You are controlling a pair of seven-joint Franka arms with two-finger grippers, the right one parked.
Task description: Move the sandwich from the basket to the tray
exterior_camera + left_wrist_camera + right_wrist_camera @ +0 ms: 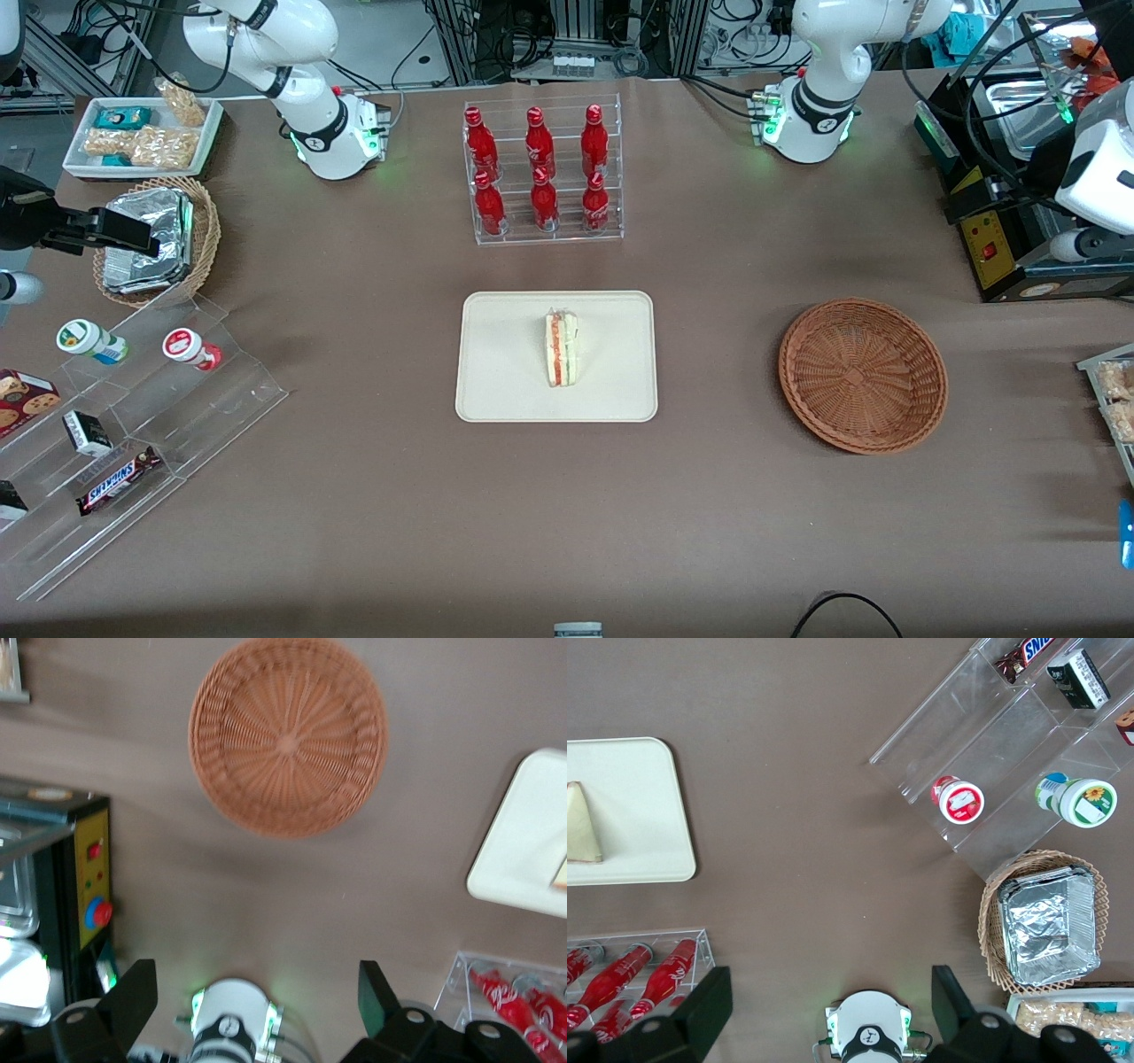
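- Toward the parked arm's end of the table you see a small tan wicker basket with foil packets (155, 239) and a clear stepped plastic shelf with snacks (115, 443). Leave them alone; they are not part of this job.
- In the middle you see a clear rack of red bottles (540, 173), farther from the front camera than the big flat cream tray with round corners (505, 390).
- The small triangle sandwich of white bread with red and green inside (562, 348) stands on its edge on that tray, near the middle. I think the job looks done.
- It could tip onto its flat side if you bump the tray or the table.
- Toward the working arm's end sits the wide round red-brown wicker basket (863, 375). It has nothing in it.
- Your left arm's black two-finger gripper (257, 1010) hangs high above the table, near its own arm base and well away from the basket and tray. Its fingers (133, 997) are spread wide apart and hold nothing.
- If you bring the arm low again, it could knock the bottle rack or push the sandwich over. Keep it up and away.
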